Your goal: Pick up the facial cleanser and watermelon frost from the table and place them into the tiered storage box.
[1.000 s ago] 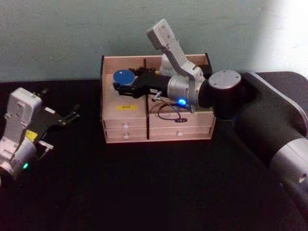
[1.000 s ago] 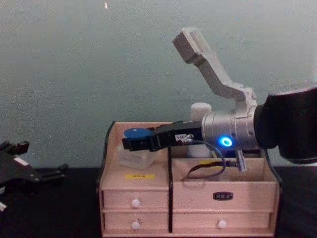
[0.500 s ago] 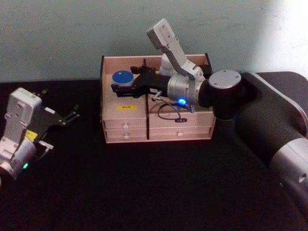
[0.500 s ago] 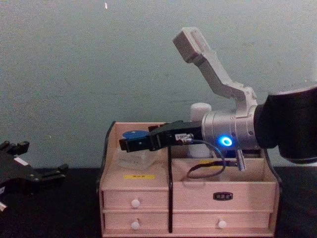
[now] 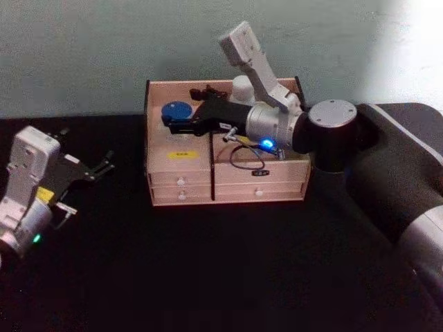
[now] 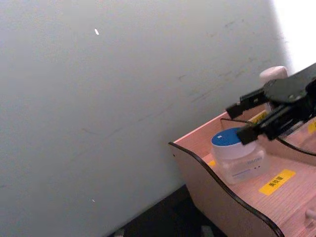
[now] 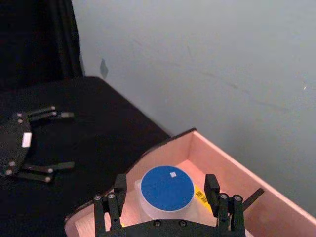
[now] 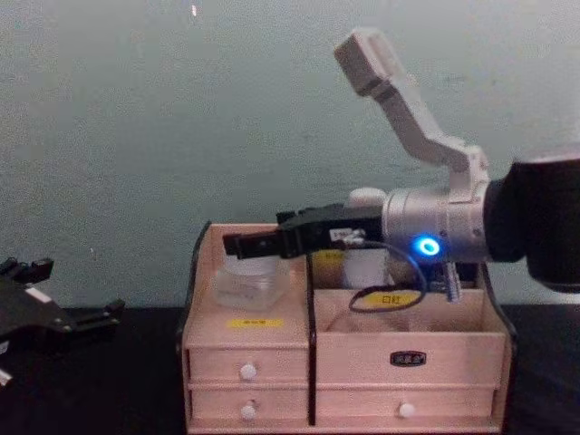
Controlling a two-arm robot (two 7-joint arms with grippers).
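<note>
The right gripper (image 7: 168, 200), fingers spread, has released the blue-lidded jar (image 7: 167, 190) inside the tiered storage box (image 5: 181, 155); I'd lift straight up to avoid nudging it.

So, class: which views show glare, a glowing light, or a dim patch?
Head view: glare whitens the wall's top right corner, and a blue light glows on the right arm. Left wrist view: overexposed at top right. Right wrist view: table very dark.

black table top (image 5: 208, 270), pale grey-green wall (image 5: 104, 48) behind
</note>
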